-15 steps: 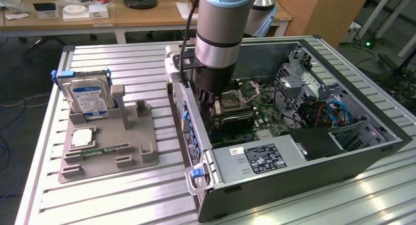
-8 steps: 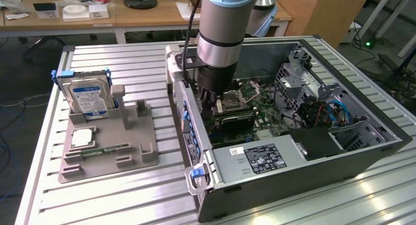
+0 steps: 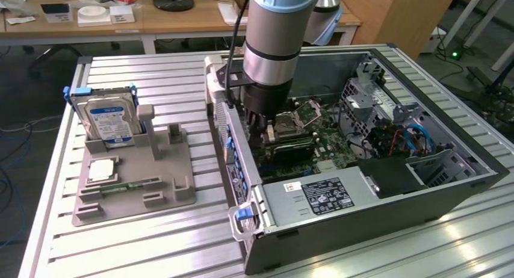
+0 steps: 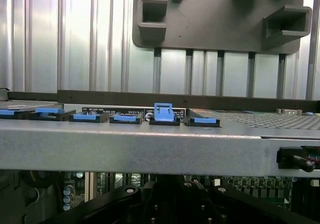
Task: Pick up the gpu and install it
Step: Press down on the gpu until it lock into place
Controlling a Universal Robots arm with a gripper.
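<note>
Computer case (image 3: 377, 194) on slatted table (image 3: 161, 242); parts holder (image 3: 136, 182) at exterior view's left of case; hard drive (image 3: 111, 123) upright in holder.

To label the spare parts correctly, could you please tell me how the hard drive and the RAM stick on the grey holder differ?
The hard drive stands upright; the RAM stick lies low. The hard drive is broad and silver with a blue label; the RAM stick is narrow and green. Both sit on the grey holder.

arm (image 3: 277, 43) down inside open pc case (image 3: 449, 188), case wall (image 3: 233, 139) tight beside it, drive cage (image 3: 377, 97) probably crowding far side, grey holder tray (image 3: 132, 197) well apart
</note>
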